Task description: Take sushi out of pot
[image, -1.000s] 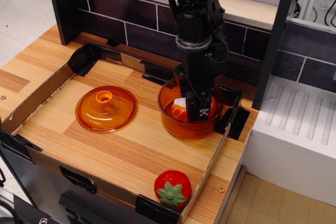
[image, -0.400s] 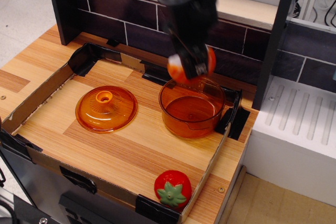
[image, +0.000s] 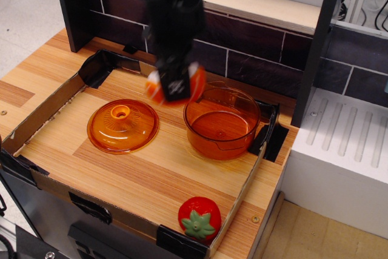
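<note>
My gripper (image: pixel 174 86) hangs from the black arm at the top middle and is shut on the sushi (image: pixel 196 83), an orange piece with a pale edge showing on both sides of the fingers. It holds the sushi in the air, above the wood between the lid and the pot, just left of the pot's rim. The pot (image: pixel 222 122), round transparent amber plastic, stands at the right of the tray and looks empty.
A flat domed orange lid (image: pixel 122 125) with a knob lies left of the pot. A red strawberry (image: pixel 199 218) sits at the front edge. Cardboard walls (image: pixel 41 117) with black tape ring the wooden surface. A dark tiled backsplash is behind, a white block stands at the right.
The gripper rose out of the pot with the sushi, then swung left past the pot's rim. The pot is now empty.
</note>
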`<state>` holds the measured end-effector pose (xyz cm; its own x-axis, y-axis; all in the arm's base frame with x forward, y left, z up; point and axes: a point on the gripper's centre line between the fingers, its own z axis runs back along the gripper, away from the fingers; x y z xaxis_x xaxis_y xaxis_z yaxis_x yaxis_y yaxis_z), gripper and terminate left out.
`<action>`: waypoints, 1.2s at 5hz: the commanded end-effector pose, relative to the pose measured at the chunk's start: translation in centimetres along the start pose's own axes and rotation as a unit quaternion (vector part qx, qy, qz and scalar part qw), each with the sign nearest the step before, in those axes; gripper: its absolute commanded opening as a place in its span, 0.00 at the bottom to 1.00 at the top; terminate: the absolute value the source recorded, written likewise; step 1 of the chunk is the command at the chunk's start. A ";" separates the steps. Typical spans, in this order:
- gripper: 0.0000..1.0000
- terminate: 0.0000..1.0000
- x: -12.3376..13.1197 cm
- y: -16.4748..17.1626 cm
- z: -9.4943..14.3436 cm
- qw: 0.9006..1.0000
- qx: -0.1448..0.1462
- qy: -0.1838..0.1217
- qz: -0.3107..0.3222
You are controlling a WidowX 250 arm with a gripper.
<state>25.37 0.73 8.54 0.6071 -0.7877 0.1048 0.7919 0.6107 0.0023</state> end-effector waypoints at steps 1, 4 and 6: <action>0.00 0.00 -5.0 -0.6 -1.5 0.992 -0.016 0.077 -0.096; 0.00 0.00 -7.8 -1.6 -3.5 0.987 -0.013 0.094 -0.131; 1.00 0.00 -7.9 -0.7 -4.9 0.990 -0.002 0.096 -0.102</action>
<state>20.16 4.83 1.60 0.4346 -0.8956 -0.0949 0.8985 0.4384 -0.0227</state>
